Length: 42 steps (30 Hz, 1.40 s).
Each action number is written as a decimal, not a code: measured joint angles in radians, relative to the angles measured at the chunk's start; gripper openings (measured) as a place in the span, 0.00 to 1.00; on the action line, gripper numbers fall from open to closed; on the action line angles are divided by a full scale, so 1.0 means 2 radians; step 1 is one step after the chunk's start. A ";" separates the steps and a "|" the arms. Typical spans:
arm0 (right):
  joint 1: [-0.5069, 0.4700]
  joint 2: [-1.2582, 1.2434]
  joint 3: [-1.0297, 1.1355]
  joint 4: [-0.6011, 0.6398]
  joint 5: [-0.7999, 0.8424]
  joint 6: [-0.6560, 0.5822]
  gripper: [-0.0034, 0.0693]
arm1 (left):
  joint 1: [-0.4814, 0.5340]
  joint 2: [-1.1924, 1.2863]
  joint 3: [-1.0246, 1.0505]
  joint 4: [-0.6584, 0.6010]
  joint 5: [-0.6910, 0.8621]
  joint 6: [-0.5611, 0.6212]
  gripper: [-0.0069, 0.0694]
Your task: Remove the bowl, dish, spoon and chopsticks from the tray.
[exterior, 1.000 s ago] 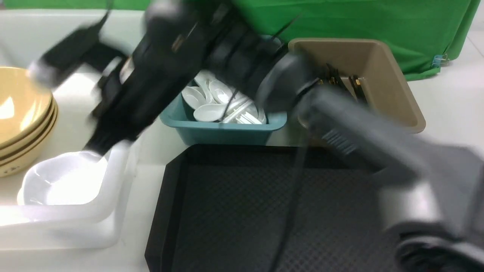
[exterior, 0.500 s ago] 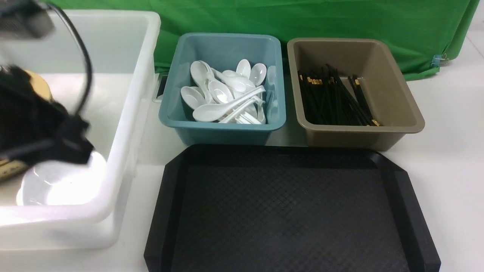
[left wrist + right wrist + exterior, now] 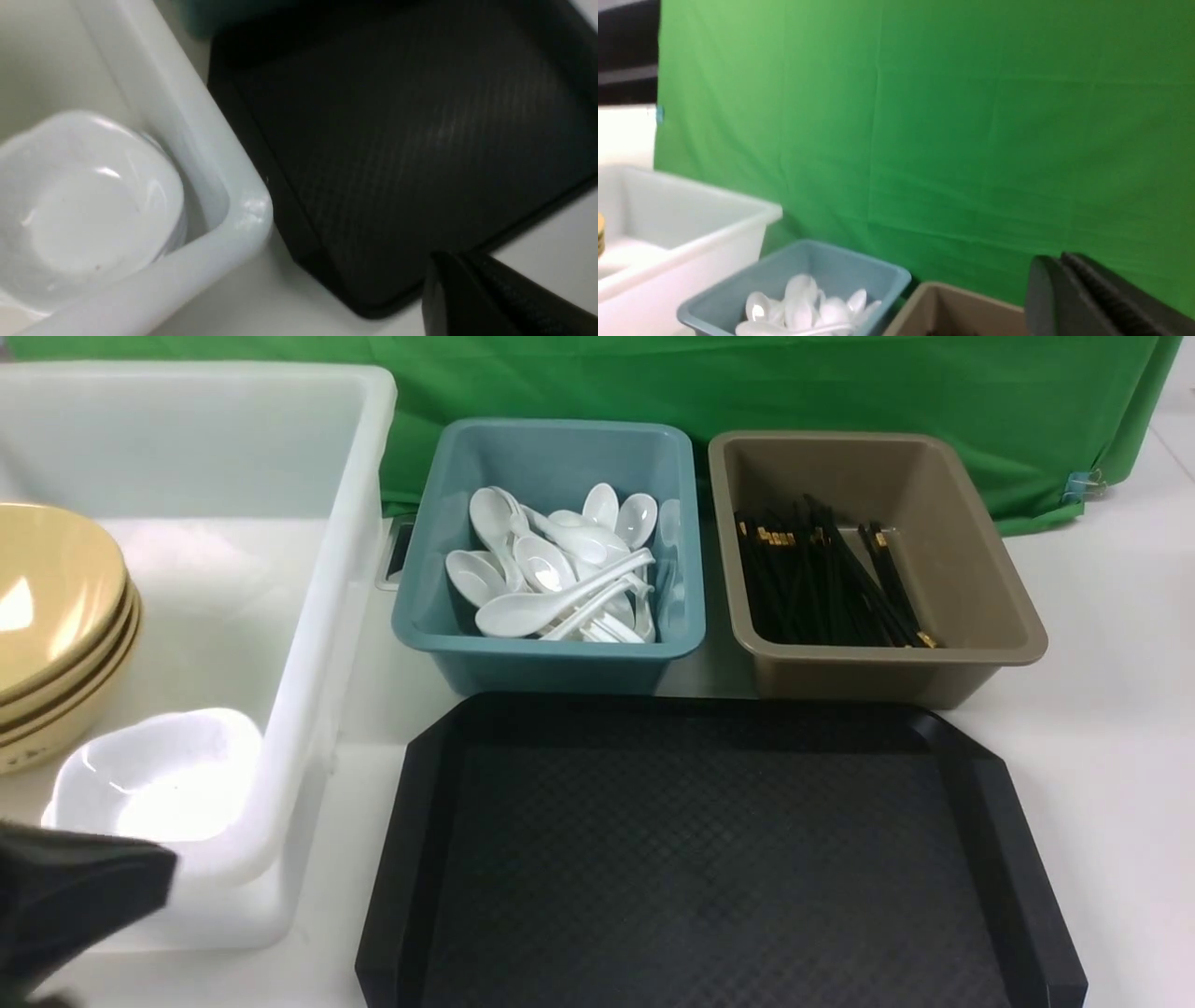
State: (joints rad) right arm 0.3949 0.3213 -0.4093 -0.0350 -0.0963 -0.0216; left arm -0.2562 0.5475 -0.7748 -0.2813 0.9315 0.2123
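Front view first: the tray [image 3: 719, 859] lies bare on the counter [image 3: 1111, 644], nothing left on it, so the clearing looks finished. Everything is sorted by kind, which explains the layout: the bowl [image 3: 56, 616] tops a stack of its mustard-yellow twins inside the white tub [image 3: 308, 616], with a white dish [image 3: 154, 775] nested just beside that stack. The spoon [image 3: 532, 611] lies on the heap in the teal bin [image 3: 551, 658], and the chopsticks [image 3: 822, 583] are bundled in the brown bin [image 3: 980, 588]. A dark piece of the left arm [image 3: 75, 896] pokes in at the near corner.

Left wrist view: the left end effector [image 3: 472, 298] shows its jaws clenched together, holding nothing, above the counter beside the tray's corner.

Right wrist view: the right end effector [image 3: 1078, 298] is likewise clenched and empty, raised and facing the green backdrop [image 3: 952, 130].

No brand, label or writing can be read anywhere.
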 joint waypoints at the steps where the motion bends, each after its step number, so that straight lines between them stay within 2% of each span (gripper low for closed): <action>1: 0.000 -0.005 0.012 0.000 -0.015 0.001 0.05 | 0.000 -0.021 0.008 -0.005 -0.016 -0.002 0.09; 5: 0.000 -0.015 0.032 0.000 -0.047 0.001 0.09 | 0.000 -0.126 0.074 -0.011 -0.111 -0.012 0.09; 9: 0.000 -0.017 0.033 0.000 -0.053 0.001 0.15 | 0.000 -0.175 0.108 -0.012 -0.178 -0.013 0.09; 23: 0.000 -0.017 0.033 0.000 -0.057 0.001 0.23 | 0.000 -0.191 0.114 -0.012 -0.202 -0.013 0.09; 31: 0.000 -0.017 0.033 -0.001 -0.057 0.001 0.25 | 0.003 -0.193 0.129 0.020 -0.231 -0.011 0.09; 33: 0.000 -0.017 0.033 -0.001 -0.057 0.001 0.26 | 0.015 -0.201 0.149 0.037 -0.262 -0.013 0.09; 38: 0.000 -0.017 0.033 -0.002 -0.057 0.001 0.27 | 0.094 -0.249 0.271 0.068 -0.365 -0.015 0.09; 42: 0.000 -0.017 0.033 -0.002 -0.058 0.001 0.30 | 0.135 -0.271 0.350 0.086 -0.395 -0.015 0.09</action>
State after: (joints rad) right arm 0.3949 0.2873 -0.3438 -0.0380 -0.2114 -0.0206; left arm 0.0140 0.0059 -0.0753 -0.1092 0.1422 0.1821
